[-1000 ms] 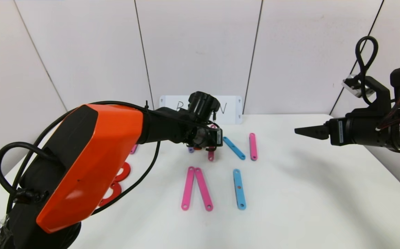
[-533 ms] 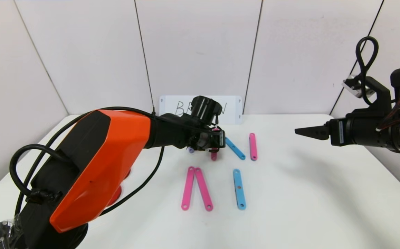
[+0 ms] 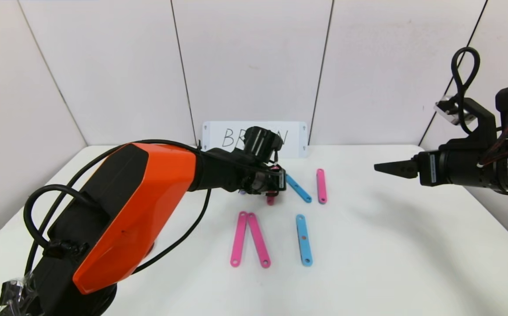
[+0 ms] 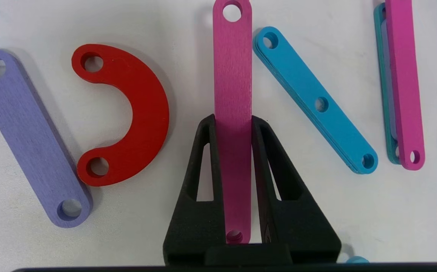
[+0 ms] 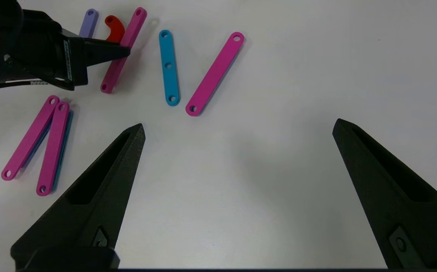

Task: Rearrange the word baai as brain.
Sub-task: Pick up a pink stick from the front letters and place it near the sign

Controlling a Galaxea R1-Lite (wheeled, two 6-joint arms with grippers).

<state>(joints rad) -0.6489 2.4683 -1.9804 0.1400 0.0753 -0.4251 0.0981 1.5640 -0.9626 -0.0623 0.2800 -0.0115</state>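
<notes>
My left gripper (image 3: pixel 272 189) is at the back middle of the table, shut on the sides of a long pink bar (image 4: pixel 233 71); the bar also shows in the right wrist view (image 5: pixel 122 53). Beside it lie a red half-ring (image 4: pixel 143 113) and a short purple bar (image 4: pixel 30 136). On its other side lie a slanted sky-blue bar (image 3: pixel 298 188) and a pink bar (image 3: pixel 321 186). Nearer the front, two pink bars (image 3: pixel 249 239) form a narrow V beside a sky-blue bar (image 3: pixel 304 239). My right gripper (image 3: pixel 379 166) hangs open and empty over the right side. My left arm hides the pieces at the left.
The white card with handwritten BRAIN (image 3: pixel 295 138) leans on the back wall, partly behind my left wrist. My orange left arm (image 3: pixel 140 206) spans the left of the table. Bare table (image 3: pixel 390 245) lies to the right and front.
My left arm has swung a little right and its gripper has sunk slightly lower with the pink bar between its fingers. The right arm has not moved.
</notes>
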